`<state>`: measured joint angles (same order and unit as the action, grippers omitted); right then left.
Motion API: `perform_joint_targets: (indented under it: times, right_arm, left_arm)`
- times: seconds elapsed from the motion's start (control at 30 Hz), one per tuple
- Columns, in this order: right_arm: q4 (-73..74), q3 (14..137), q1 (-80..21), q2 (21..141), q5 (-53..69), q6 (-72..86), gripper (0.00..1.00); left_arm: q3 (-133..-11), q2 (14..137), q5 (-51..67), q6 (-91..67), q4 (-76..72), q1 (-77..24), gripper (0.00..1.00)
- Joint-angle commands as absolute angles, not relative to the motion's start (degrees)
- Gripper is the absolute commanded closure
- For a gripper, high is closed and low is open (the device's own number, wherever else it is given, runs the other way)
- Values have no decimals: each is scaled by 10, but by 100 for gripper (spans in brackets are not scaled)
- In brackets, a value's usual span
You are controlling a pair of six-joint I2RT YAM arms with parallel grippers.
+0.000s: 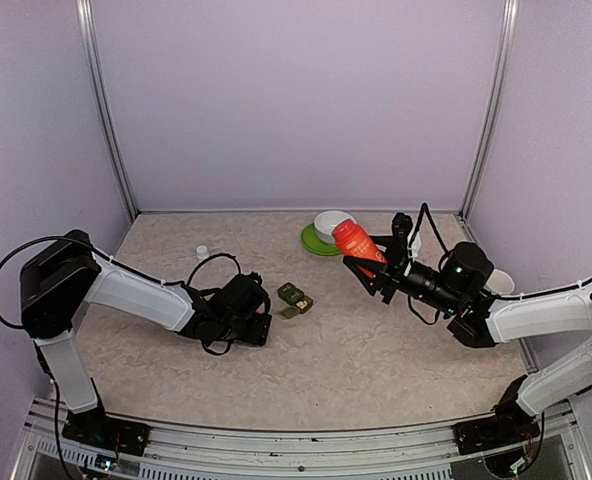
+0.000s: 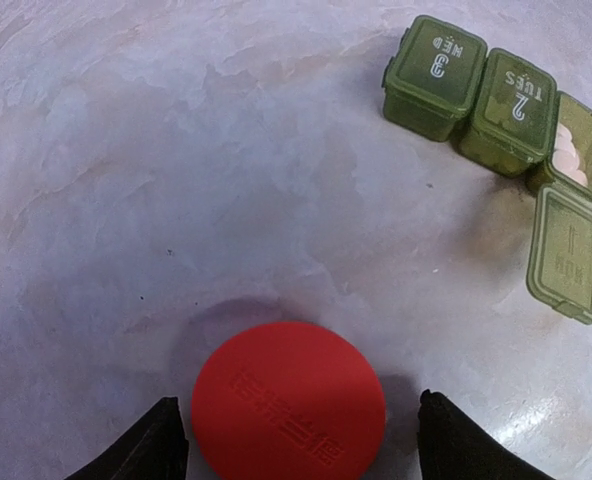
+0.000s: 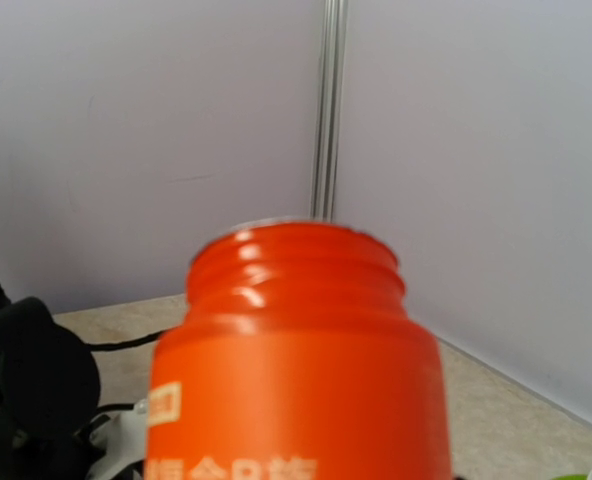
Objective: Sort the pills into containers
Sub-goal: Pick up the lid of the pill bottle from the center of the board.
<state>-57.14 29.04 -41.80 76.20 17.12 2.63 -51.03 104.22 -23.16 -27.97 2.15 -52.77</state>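
Observation:
The containers (image 2: 496,110) are a dark green strip of three joined compartments on the table. Those marked 3 and 2 are closed. The third (image 2: 579,150) is open, its lid (image 2: 568,250) folded out, with white pills inside. The strip also shows in the top view (image 1: 294,298). My left gripper (image 2: 301,450) is open just above the table, its fingers either side of a red cap (image 2: 288,402) lying flat, with gaps on both sides. In the top view it (image 1: 256,322) sits left of the strip. My right gripper (image 1: 373,270) is shut on the uncapped red bottle (image 1: 354,242), held tilted above the table (image 3: 296,370).
A white bowl (image 1: 331,222) rests on a green plate (image 1: 312,240) at the back, behind the held bottle. A tiny white bottle (image 1: 202,252) stands at the back left. A white object (image 1: 501,281) lies by the right wall. Cables trail beside both wrists.

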Motion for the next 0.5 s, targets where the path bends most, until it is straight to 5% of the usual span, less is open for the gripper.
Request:
perform_joint_targets:
  times: [0.0, 0.47]
  right_arm:
    - [-584, 286, -414, 765, 171, 28, 78]
    - [-579, 283, -414, 757, 166, 24, 78]
  left_arm:
    - [-527, 1052, -227, -268, 16, -521, 24]
    - [-515, 1037, -198, -266, 9, -511, 50]
